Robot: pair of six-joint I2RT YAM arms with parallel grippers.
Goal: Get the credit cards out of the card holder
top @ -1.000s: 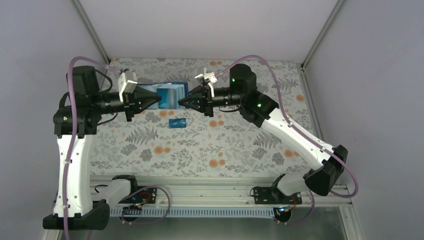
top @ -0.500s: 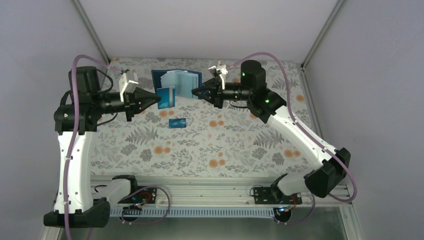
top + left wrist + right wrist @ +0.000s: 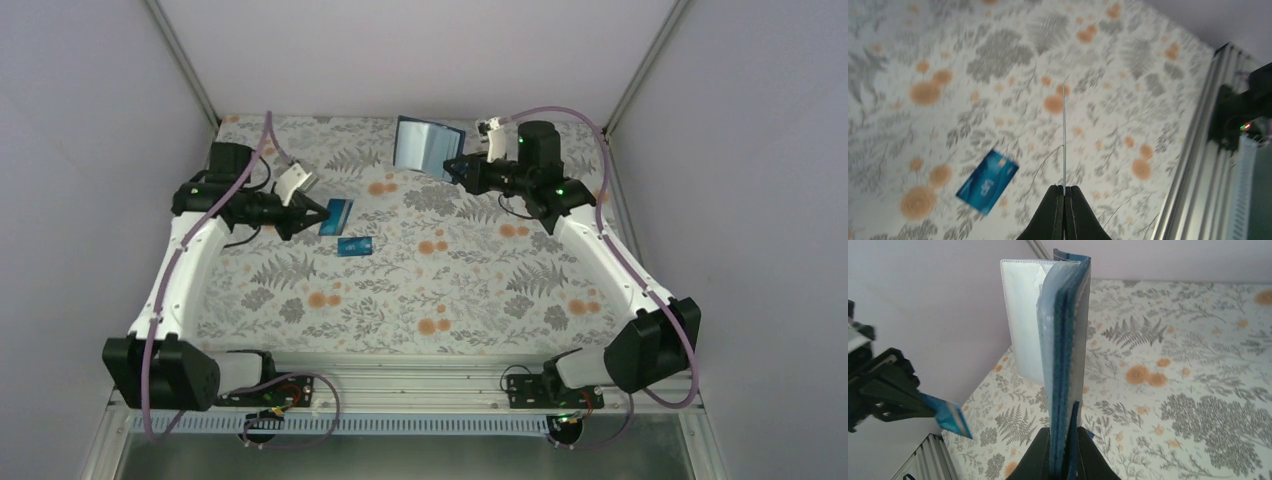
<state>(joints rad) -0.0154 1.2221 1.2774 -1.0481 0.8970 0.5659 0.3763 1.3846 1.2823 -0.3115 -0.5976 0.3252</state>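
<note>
two cards: blue card on table; second card pinched edge-on in left gripper.
step: lower it beside the first, then release.
right gripper: clamped on card holder.

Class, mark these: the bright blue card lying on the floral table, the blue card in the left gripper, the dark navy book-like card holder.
Flat-lying bright blue card (image 3: 355, 247): top view, centre of its face.
Pinched blue card (image 3: 340, 214): top view, its exposed face.
Dark navy card holder (image 3: 425, 147): top view, its pale inner page.
</note>
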